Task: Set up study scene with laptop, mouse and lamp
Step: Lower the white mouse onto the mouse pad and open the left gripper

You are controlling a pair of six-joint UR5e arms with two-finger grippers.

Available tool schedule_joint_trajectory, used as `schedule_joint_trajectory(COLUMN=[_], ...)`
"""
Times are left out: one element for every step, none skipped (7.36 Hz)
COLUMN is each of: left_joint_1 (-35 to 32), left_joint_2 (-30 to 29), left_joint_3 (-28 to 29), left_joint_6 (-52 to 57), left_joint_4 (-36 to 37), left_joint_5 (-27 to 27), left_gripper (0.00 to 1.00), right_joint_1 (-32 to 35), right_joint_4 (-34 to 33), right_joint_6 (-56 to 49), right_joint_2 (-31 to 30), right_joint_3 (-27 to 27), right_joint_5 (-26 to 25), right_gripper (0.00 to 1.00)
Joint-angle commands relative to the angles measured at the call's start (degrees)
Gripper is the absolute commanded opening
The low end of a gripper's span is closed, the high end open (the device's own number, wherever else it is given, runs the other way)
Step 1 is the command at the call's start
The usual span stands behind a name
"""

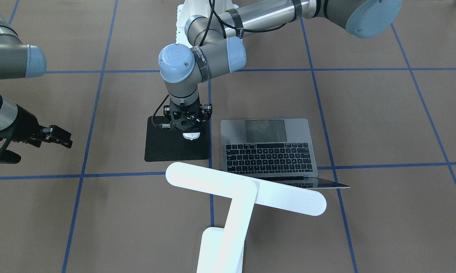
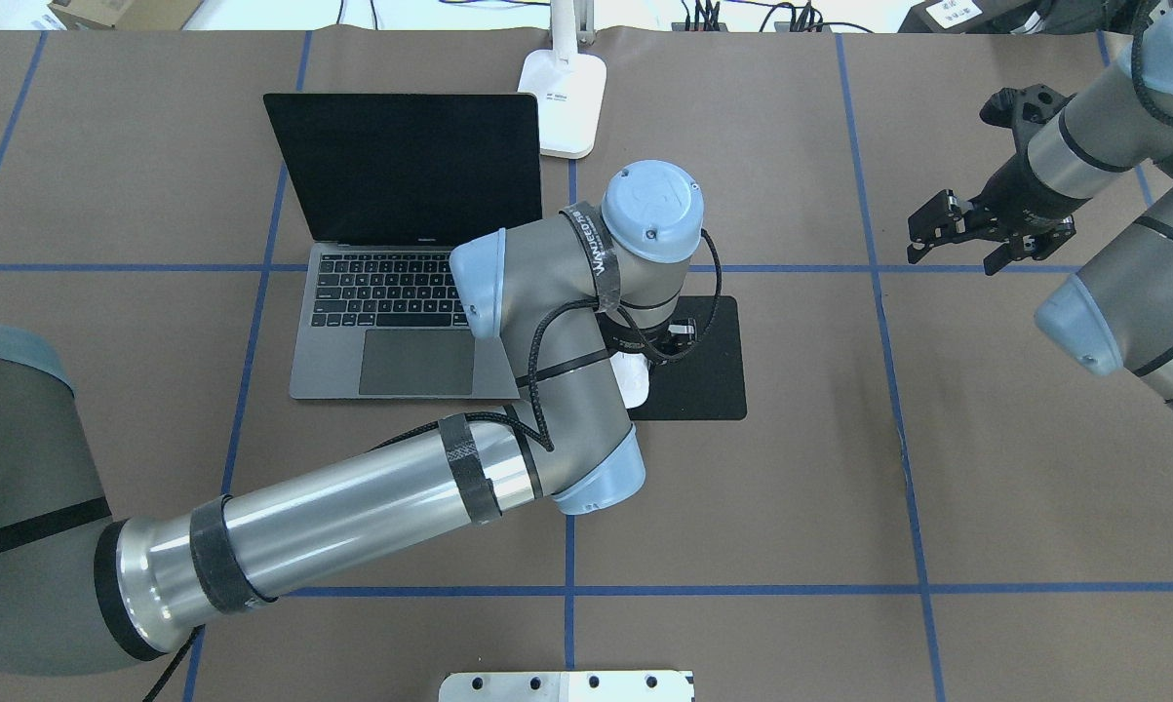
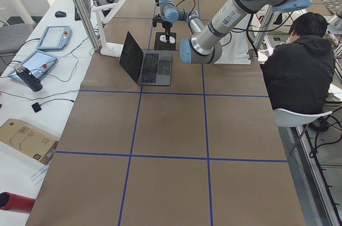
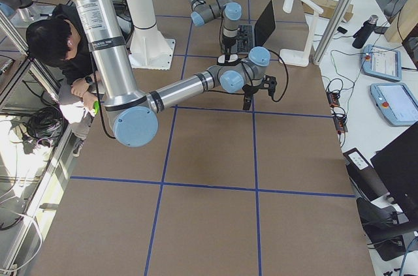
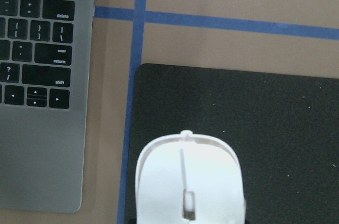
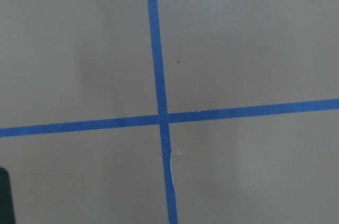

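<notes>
Reaching across the brown surface (image 2: 791, 468), the robot's left arm points its gripper (image 1: 190, 131) straight down at the mouse (image 5: 188, 181). The mouse lies within the outline of a black mat (image 5: 265, 118), close to the mat edge nearest the laptop (image 2: 391, 292). From the wrist camera the mouse fills the lower centre of the view, its thin centre line running away from the lens. The left gripper is clamped on the mouse. Whether the mouse rests on the mat or is raised off it cannot be told.

The laptop stands open just beside the mat, with its screen dark and its keyboard and trackpad facing the robot. The lamp (image 1: 246, 189) stands just behind the laptop on the side away from the robot. Its base sits near the screen's rear corner, and its bar head shows in the front view above the screen's top edge.

The right gripper (image 2: 957, 249) hangs well apart from all three things, over bare surface crossed by blue tape (image 6: 159, 75). Its fingers are spread and hold nothing.
</notes>
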Motion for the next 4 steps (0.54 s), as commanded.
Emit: schedule_joint_trajectory(left_joint_1=[0.4, 0.31, 0.31, 0.31], left_joint_2=[-0.74, -1.18, -1.62, -1.88], left_joint_3=[3.19, 3.37, 3.37, 3.37], left_joint_6=[-0.09, -0.09, -0.18, -0.27], left_joint_4=[-3.32, -3.33, -3.33, -3.41], left_joint_5=[0.44, 0.44, 0.44, 0.44], left_gripper=[0.21, 0.21, 0.21, 0.21], right_joint_1=[0.13, 0.13, 0.22, 0.22], right_joint_4=[0.0, 0.0, 0.0, 0.0], right_joint_6=[0.0, 0.0, 0.0, 0.0], right_joint_2=[0.0, 0.0, 0.0, 0.0], right_joint_3=[0.01, 0.01, 0.01, 0.01], right_joint_5=[0.23, 0.14, 0.06, 0.06], right_gripper=[1.0, 1.0, 1.0, 1.0])
